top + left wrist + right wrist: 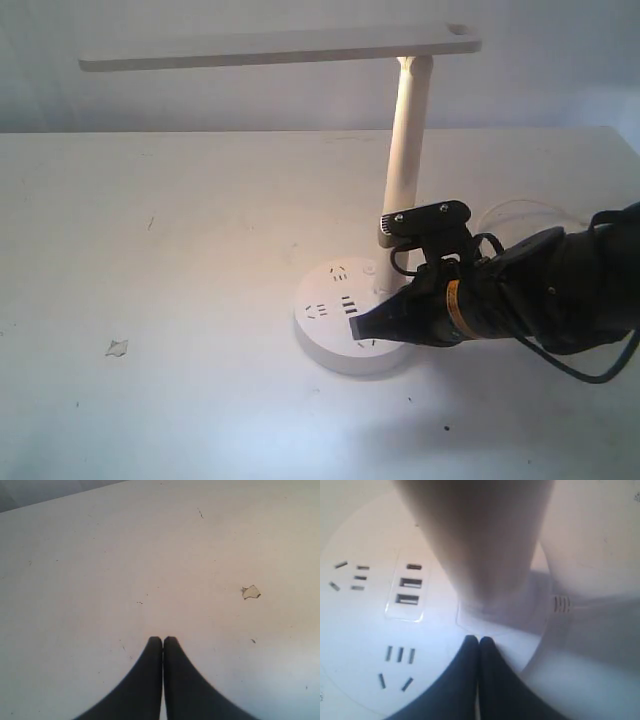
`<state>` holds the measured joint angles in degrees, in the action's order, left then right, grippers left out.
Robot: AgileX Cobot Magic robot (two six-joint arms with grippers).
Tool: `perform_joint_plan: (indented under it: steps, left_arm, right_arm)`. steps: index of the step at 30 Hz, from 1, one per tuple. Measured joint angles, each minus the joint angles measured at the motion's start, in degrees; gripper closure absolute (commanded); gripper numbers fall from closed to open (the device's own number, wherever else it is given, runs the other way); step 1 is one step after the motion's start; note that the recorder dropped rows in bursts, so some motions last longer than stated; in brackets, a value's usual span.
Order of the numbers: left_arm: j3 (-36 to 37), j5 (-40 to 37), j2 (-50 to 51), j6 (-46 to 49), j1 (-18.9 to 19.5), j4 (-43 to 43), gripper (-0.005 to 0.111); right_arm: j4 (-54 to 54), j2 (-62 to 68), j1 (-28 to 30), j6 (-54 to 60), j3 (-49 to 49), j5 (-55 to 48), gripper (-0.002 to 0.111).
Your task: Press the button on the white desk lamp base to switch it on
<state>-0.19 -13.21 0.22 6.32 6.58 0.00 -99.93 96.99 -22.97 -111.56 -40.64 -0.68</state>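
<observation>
Black and pressed together on nothing, my right tool (pixel 479 641) has its tips at the top of the white desk lamp base (pixel 318 338), just beside the stem (pixel 408 140) foot and near the USB slots (pixel 409 591). That base sits on the bench (pixel 150 300) right of centre; the button I cannot pick out. My left tool (pixel 162 640), likewise closed and empty, hangs over the bench.

Table: white tabletop (pixel 200 210), matte, flecked with small dark specks.
Lamp: white desk lamp base (pixel 318 332) stands nearer the right edge.
Scrap: small pale scrap (pixel 117 347) lies leftward, well apart from the base.
</observation>
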Motion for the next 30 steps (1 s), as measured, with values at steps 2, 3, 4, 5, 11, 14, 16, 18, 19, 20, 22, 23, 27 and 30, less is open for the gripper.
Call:
perform_joint_plan:
  steps: [2,3,4,5,11,14,16,18,19,20,22,23,27,30]
  left_arm:
    - [0.00,0.00,0.00,0.00,0.00,0.00,0.107]
    - [0.00,0.00,0.00,0.00,0.00,0.00,0.107]
    - [0.00,0.00,0.00,0.00,0.00,0.00,0.107]
    - [0.00,0.00,0.00,0.00,0.00,0.00,0.107]
    - [0.00,0.00,0.00,0.00,0.00,0.00,0.107]
    - [0.00,0.00,0.00,0.00,0.00,0.00,0.107]
    - [0.00,0.00,0.00,0.00,0.00,0.00,0.107]
    - [0.00,0.00,0.00,0.00,0.00,0.00,0.107]
    - [0.00,0.00,0.00,0.00,0.00,0.00,0.107]
    - [0.00,0.00,0.00,0.00,0.00,0.00,0.107]
    - [0.00,0.00,0.00,0.00,0.00,0.00,0.107]
    - [0.00,0.00,0.00,0.00,0.00,0.00,0.107]
    - [0.00,0.00,0.00,0.00,0.00,0.00,0.107]
    - [0.00,0.00,0.00,0.00,0.00,0.00,0.107]
  right_arm:
    - [0.00,-0.85,0.00,0.12,0.00,-0.28,0.108]
    - [0.00,-1.50,0.00,0.12,0.00,-0.28,0.108]
    - [0.00,-2.55,0.00,0.23,0.00,-0.41,0.108]
    - [0.00,-3.86,0.00,0.23,0.00,-0.70,0.108]
    - [0.00,-13.87,0.00,0.32,0.25,-1.36,0.108]
    - [0.00,-19.27,0.00,0.32,1.86,-1.36,0.108]
    - [0.00,-22.71,0.00,0.32,3.84,-1.67,0.108]
    - [0.00,-26.64,0.00,0.32,6.44,-2.22,0.108]
    - [0.00,-28.69,0.00,0.32,7.63,-2.64,0.108]
    - [0.00,-30.76,0.00,0.32,9.11,-3.17,0.108]
    - [0.00,-34.68,0.00,0.19,11.88,-4.48,0.108]
    - [0.00,-37.02,0.00,0.19,13.42,-4.94,0.108]
    - [0.00,-47.04,0.00,0.19,18.92,-5.91,0.108]
    - [0.00,-56.20,0.00,0.19,22.21,-6.05,0.108]
